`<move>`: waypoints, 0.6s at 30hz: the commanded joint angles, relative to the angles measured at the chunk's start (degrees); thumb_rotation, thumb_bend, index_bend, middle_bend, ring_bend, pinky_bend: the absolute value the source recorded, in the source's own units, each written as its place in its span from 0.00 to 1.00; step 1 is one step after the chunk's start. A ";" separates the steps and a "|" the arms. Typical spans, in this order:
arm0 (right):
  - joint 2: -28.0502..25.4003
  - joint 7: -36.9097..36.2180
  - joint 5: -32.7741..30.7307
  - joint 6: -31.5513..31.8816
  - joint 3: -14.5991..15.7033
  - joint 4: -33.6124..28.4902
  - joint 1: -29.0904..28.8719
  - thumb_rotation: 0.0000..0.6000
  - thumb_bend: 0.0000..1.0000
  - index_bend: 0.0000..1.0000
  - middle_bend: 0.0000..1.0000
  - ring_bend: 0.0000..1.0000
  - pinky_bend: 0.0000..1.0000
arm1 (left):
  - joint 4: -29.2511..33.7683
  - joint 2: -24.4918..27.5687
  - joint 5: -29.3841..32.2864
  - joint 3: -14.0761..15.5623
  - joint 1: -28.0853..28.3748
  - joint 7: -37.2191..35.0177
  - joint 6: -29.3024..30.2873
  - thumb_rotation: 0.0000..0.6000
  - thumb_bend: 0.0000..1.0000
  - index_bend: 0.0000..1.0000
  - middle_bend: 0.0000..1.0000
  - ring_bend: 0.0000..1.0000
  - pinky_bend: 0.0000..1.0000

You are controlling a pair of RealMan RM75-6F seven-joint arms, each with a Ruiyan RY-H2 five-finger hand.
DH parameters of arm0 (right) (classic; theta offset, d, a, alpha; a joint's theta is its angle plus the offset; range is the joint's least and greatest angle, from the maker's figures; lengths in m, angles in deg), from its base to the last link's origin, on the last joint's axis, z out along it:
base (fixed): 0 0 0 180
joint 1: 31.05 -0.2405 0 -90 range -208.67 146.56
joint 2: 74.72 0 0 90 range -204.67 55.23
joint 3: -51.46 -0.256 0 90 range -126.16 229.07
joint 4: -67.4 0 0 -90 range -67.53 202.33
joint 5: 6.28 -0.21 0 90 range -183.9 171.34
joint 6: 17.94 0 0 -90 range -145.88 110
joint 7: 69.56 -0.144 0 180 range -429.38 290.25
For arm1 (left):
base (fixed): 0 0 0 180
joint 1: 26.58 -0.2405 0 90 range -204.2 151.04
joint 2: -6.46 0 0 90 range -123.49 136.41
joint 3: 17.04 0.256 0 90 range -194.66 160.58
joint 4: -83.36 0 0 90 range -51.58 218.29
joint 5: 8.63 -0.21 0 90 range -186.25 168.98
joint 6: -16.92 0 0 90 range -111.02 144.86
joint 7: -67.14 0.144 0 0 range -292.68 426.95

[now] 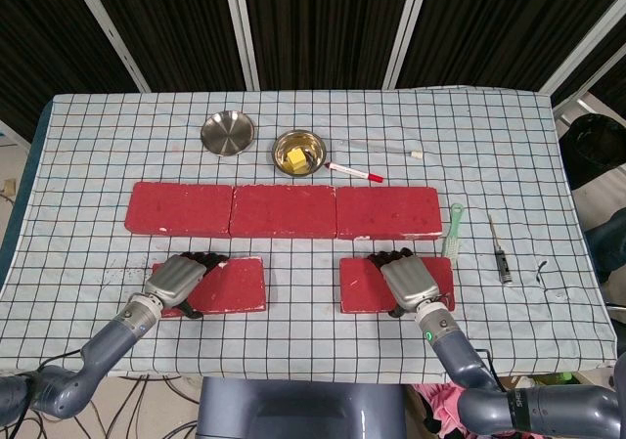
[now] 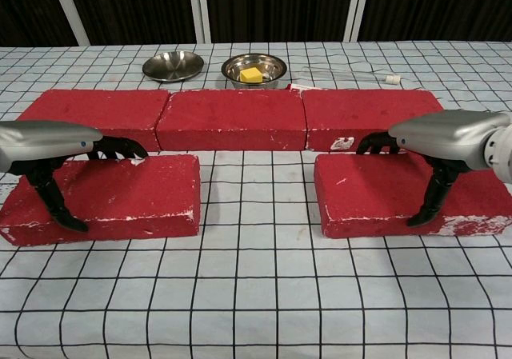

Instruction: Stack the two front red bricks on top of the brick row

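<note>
Two front red bricks lie flat on the counter (image 1: pixel 88 146), just in front of the brick row (image 1: pixel 284 210). The left brick (image 2: pixel 128 191) is grasped by the left hand (image 2: pixel 48 147): fingers (image 2: pixel 120 145) hooked over its far edge, thumb on the near face. The right brick (image 2: pixel 376 199) is grasped likewise by the right hand (image 2: pixel 448 139). Behind the row stand an empty steel bowl (image 1: pixel 228 131) and a second bowl (image 1: pixel 298 152) holding a yellow block.

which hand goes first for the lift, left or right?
Near tie. Left hand straddles the left front brick; right hand likewise straddles the right front brick, thumbs on the near faces. Each suits its own brick. Both bricks still lie flat before the brick row.
</note>
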 commanded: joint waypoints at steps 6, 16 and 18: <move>0.01 0.06 -0.16 0.00 -0.09 -0.03 -0.06 1.00 0.04 0.19 0.24 0.20 0.18 | -0.27 -0.14 -0.42 0.05 0.04 -0.37 -0.06 1.00 0.31 0.15 0.24 0.16 0.27; -0.26 -0.03 -0.34 0.02 -0.38 -0.28 -0.19 1.00 0.05 0.19 0.24 0.20 0.18 | -0.92 -0.42 -1.01 -0.04 -0.11 -1.99 -0.28 1.00 0.31 0.15 0.24 0.16 0.27; -0.34 0.13 -0.39 -0.09 -0.27 -0.25 -0.25 1.00 0.05 0.19 0.24 0.20 0.18 | -0.71 -0.18 -0.90 0.06 -0.03 -1.65 -0.30 1.00 0.31 0.15 0.24 0.16 0.27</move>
